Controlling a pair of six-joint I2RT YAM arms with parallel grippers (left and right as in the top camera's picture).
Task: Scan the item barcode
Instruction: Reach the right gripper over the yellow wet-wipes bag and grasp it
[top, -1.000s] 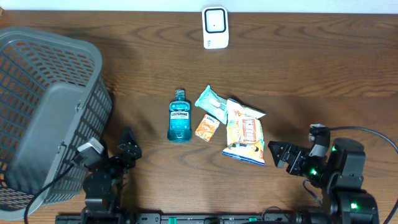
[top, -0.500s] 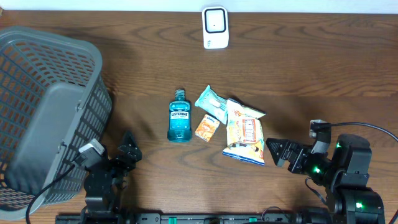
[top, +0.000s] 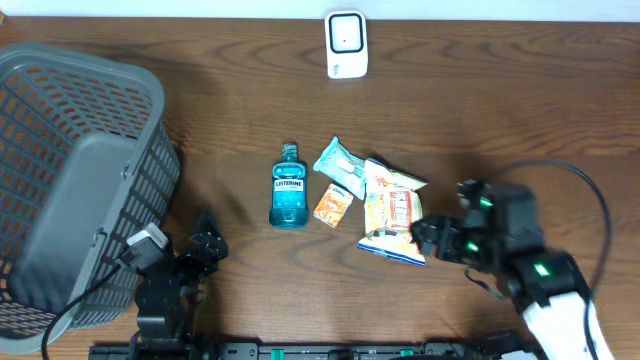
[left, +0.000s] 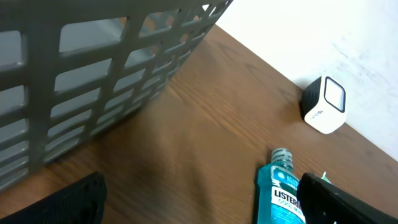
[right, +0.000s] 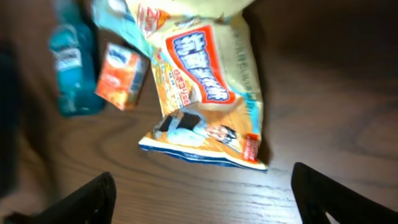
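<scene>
My right claw (right: 205, 208) is spread wide, gripping nothing (bare wood between the fingers (right: 87, 202)). Just ahead at twelve o'clock the yellow-and-orange crinkled plastic snack bag (right: 205, 81) lies flat on the brown wooden table (right: 323, 74); at ten o'clock sit a small orange carton (right: 121, 78) and a teal plastic mouthwash bottle (right: 71, 68).

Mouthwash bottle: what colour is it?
The mouthwash bottle is teal blue with a white-lettered label, clearest in the overhead view.
</scene>
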